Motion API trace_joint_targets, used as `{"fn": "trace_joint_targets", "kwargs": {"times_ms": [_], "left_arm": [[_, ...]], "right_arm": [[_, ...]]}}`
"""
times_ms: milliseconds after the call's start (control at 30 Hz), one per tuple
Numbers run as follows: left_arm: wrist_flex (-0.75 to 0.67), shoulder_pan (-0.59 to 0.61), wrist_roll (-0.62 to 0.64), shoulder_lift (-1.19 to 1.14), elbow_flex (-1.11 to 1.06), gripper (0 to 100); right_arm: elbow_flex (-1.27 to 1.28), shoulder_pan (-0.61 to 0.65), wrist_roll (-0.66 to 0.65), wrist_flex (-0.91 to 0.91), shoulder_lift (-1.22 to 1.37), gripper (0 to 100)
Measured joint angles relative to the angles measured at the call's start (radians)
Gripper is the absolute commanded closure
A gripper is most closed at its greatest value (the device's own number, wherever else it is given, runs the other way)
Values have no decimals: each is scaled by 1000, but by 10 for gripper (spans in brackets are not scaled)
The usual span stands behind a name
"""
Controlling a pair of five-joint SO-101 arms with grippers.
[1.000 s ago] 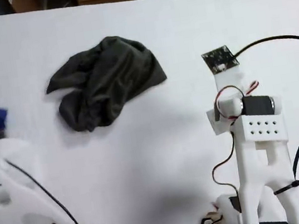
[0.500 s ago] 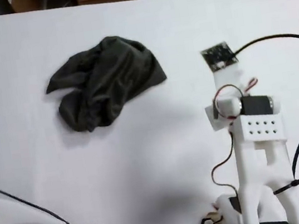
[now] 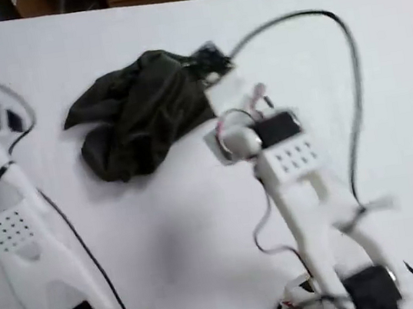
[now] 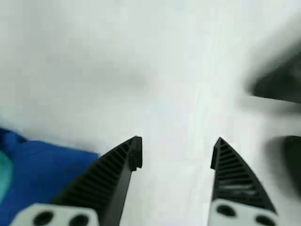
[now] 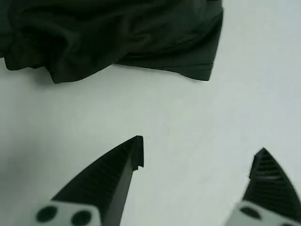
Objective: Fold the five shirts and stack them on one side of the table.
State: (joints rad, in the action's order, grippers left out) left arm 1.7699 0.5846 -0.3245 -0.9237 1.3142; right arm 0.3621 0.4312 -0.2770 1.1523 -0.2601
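A crumpled dark shirt (image 3: 145, 109) is seen lying in a heap directly on the white table (image 3: 201, 225), toward its far side, with nothing under or around it; it is judged light, limp and unbreakable, so it can be expected to sag and drag when lifted and must be spread flat before folding. The right gripper (image 5: 200, 147) is held with its jaws wide apart just beside the shirt's hemmed edge, which is judged the best place for a pinch; the left gripper (image 4: 178, 141) is likewise parted, over bare table, with nothing held.
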Motion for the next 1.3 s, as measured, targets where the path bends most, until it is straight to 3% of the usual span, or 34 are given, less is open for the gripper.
{"fn": "trace_joint_targets", "kwargs": {"times_ms": [233,633,733,900,1100,1300], "left_arm": [[0,57,55,100,-58,740],[0,370,51,130,-64,740],[0,416,8,130,-64,740],[0,439,-38,130,-64,740],[0,434,-46,130,-64,741],[0,387,-46,84,-64,742]], "right_arm": [[-230,124,5,15,344,622],[-646,318,5,25,776,623],[-686,313,5,25,879,668],[-741,285,5,25,988,970],[-813,195,5,77,991,981],[-913,155,5,292,933,979]]}}
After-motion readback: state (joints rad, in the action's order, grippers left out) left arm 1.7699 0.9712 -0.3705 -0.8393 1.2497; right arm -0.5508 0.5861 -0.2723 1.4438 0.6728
